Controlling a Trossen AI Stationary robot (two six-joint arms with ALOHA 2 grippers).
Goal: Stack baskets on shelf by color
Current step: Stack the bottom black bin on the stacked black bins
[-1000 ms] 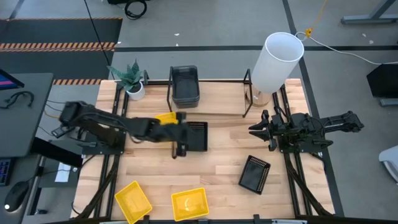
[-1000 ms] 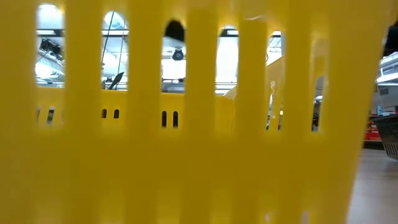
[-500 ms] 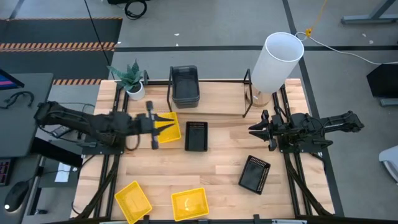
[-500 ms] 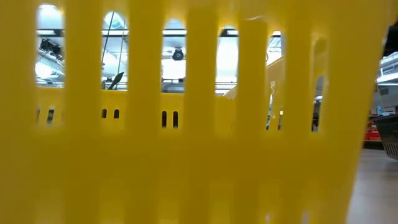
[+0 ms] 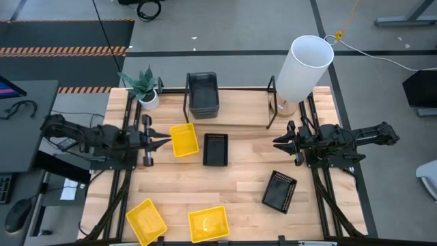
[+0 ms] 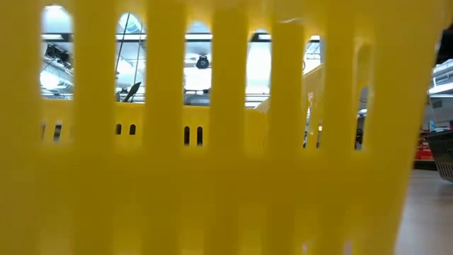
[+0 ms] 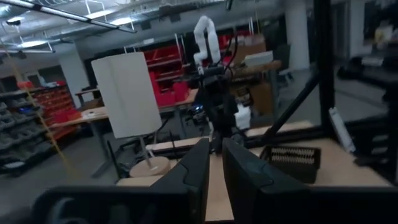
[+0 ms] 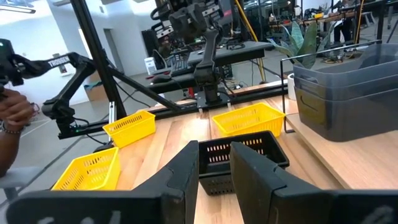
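A yellow basket (image 5: 184, 139) lies on the table in front of the shelf (image 5: 269, 104). A stack of dark grey baskets (image 5: 203, 94) sits on the shelf's left part. A black basket (image 5: 216, 149) lies beside the yellow one, and another black basket (image 5: 279, 190) lies right of centre. Two more yellow baskets (image 5: 146, 220) (image 5: 208, 223) lie at the near edge; one fills the low view (image 6: 212, 177). My left gripper (image 5: 164, 141) is shut and empty, just left of the yellow basket. My right gripper (image 5: 276, 143) hovers empty at mid right, slightly open.
A tall white cylinder (image 5: 304, 67) stands at the shelf's right end and a small potted plant (image 5: 143, 87) at the far left corner. There is bare wood between the two arms. A person's hand (image 8: 12, 112) shows beyond the table in the right wrist view.
My left arm has drawn back from over the black and yellow baskets toward the table's left edge, uncovering the yellow basket, which lies where it was. My right arm has kept still.
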